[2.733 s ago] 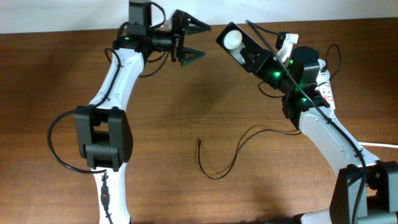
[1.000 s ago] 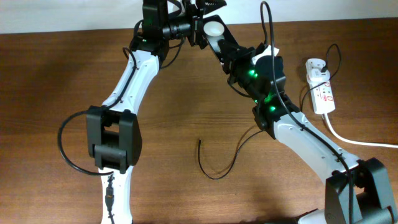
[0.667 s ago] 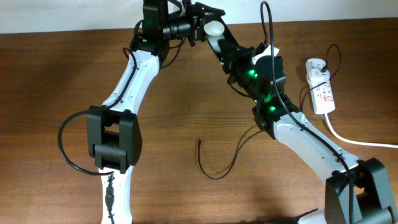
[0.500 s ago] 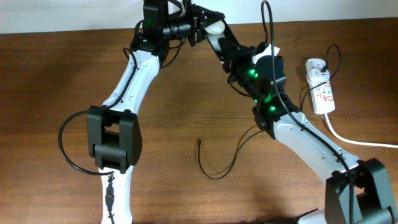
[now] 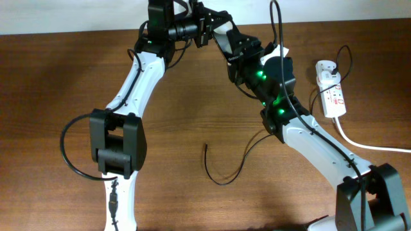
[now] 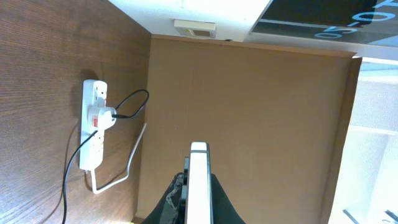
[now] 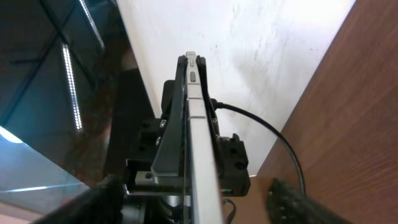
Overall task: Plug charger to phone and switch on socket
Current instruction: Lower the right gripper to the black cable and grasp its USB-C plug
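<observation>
The phone [image 5: 223, 36] is held in the air at the table's far edge, between the two arms. My left gripper [image 5: 207, 27] is shut on its far end. In the left wrist view the phone [image 6: 199, 177] shows edge-on, with the left gripper [image 6: 199, 210] clamped on both faces. My right gripper [image 7: 196, 190] stands open, its blurred fingers [image 7: 102, 196] wide apart on either side of the phone [image 7: 198, 137] and not touching it. The charger [image 5: 226, 173], a thin black cable, lies looped on the table, its tip [image 5: 205, 146] free. The socket [image 5: 332, 96] lies at the far right.
A white adapter [image 5: 327, 67] sits in the socket, also seen as the adapter [image 6: 102, 117] on the socket [image 6: 93, 134]. A thick white cord [image 5: 363, 144] runs off to the right edge. A pale wall stands behind the wooden table [image 5: 58, 77].
My left gripper has closed on the phone's far end and my right gripper has opened off it. The white round spot on the phone now shows only partly from above.
</observation>
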Motion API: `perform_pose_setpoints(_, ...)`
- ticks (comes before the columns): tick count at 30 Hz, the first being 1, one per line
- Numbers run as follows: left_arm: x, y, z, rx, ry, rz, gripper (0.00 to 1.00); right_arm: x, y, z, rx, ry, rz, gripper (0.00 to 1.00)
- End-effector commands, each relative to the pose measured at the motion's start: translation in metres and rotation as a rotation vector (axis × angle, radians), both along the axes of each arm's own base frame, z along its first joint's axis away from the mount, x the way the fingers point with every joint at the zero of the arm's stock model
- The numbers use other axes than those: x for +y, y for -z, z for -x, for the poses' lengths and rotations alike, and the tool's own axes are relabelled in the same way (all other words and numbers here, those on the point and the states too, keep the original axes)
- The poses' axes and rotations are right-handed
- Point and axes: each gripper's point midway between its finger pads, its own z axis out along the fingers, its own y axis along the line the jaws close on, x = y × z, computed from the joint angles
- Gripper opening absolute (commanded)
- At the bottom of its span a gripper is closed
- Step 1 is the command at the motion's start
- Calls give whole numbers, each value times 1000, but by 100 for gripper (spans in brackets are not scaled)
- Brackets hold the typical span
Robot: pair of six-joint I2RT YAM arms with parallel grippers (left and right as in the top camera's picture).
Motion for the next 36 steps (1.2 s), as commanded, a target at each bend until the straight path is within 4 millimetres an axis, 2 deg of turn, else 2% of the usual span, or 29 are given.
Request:
perform_pose_setpoints(1,-1,-12,3,-26,14,10,0,6,-7,3,-24,-19,11,99)
perform_pose_setpoints(2,-1,-12,3,-25,12,10,0,6,-7,3,-24,-19,11,99)
perform_pose_setpoints(4,4,-12,0,-25,3,10,0,5,6,4,26,-17,30,99)
perform_pose_setpoints(6,30,-12,-9,-24,-19,14,0,4,24,6,96,-17,56,99)
perform_pose_setpoints(8,61,-13,-18,-24,-36,20,0,2,26,5,76,-19,105,98)
perform_pose_setpoints(9,98,-14,-26,-27,-57,25,0,-2,26,4,56,-19,142,99)
perform_pose_setpoints(10,116,-15,-29,-47,-67,22,0,-4,26,3,52,-17,149,99)
perform_pose_setpoints(11,151,-16,-29,-125,-59,6,0,-6,26,2,27,-31,194,99)
perform_pose_setpoints(13,191,-21,-12,-196,31,17,0,-1,27,7,-42,-110,308,99)
perform_pose_setpoints(15,213,-24,6,-289,126,25,0,20,35,25,-131,-301,442,99)
perform_pose_setpoints(16,225,-24,9,-327,129,21,0,28,63,44,-98,-435,536,99)
perform_pose_setpoints(19,229,-23,9,-333,122,18,0,22,122,82,43,-622,708,99)
perform_pose_setpoints(21,229,-23,9,-333,122,18,0,19,151,111,123,-733,795,99)
perform_pose_setpoints(24,229,-23,9,-334,123,18,0,21,180,149,271,-818,943,99)
perform_pose_setpoints(25,229,-23,9,-333,122,18,0,23,188,164,325,-830,1045,99)
perform_pose_setpoints(27,229,-23,9,-333,122,18,0,22,194,179,376,-841,1147,99)
perform_pose_setpoints(28,229,-23,9,-333,122,18,0,28,197,188,372,-863,1181,99)
perform_pose_setpoints(31,229,-23,9,-333,122,18,0,46,193,198,332,-921,1135,99)
perform_pose_setpoints(34,229,-23,9,-334,122,18,0,43,194,195,345,-899,1142,99)
perform_pose_setpoints(36,229,-23,8,-334,120,17,0,32,198,195,425,-812,1200,99)
